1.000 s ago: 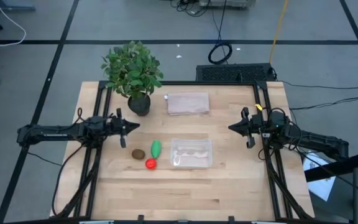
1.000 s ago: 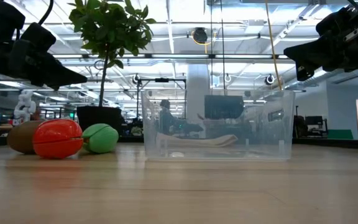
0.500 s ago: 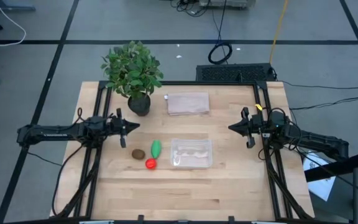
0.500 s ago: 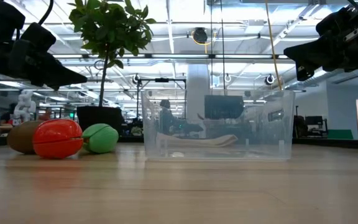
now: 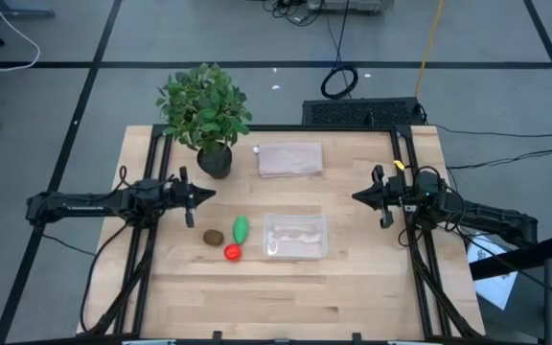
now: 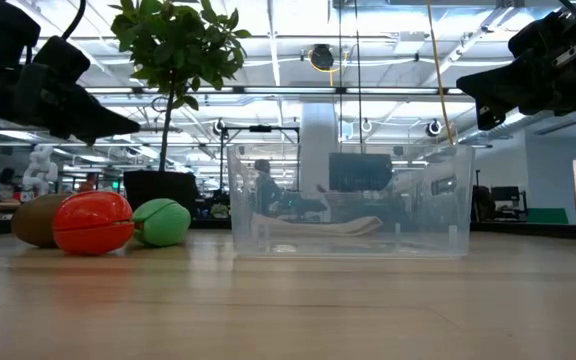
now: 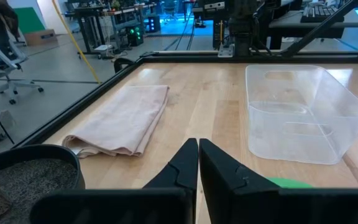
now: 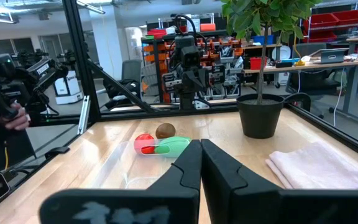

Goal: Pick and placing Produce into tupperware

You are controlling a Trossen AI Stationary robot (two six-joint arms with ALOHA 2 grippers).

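Three pieces of produce lie on the wooden table left of centre: a brown oval one [image 5: 214,237], an elongated green one [image 5: 241,228] and a round red one [image 5: 232,253]. The clear tupperware [image 5: 295,236] stands just right of them, nothing inside it. My left gripper [image 5: 209,195] hovers shut above the table's left side, beyond the produce. My right gripper [image 5: 356,197] hovers shut at the right, past the tupperware's far right corner. Both point toward the table's middle and hold nothing.
A potted leafy plant [image 5: 205,115] stands at the far left. A folded pinkish cloth-like piece [image 5: 289,160] lies at the far middle. Black frame rails [image 5: 405,163] run along the table's sides. Bare wood lies in front of the tupperware.
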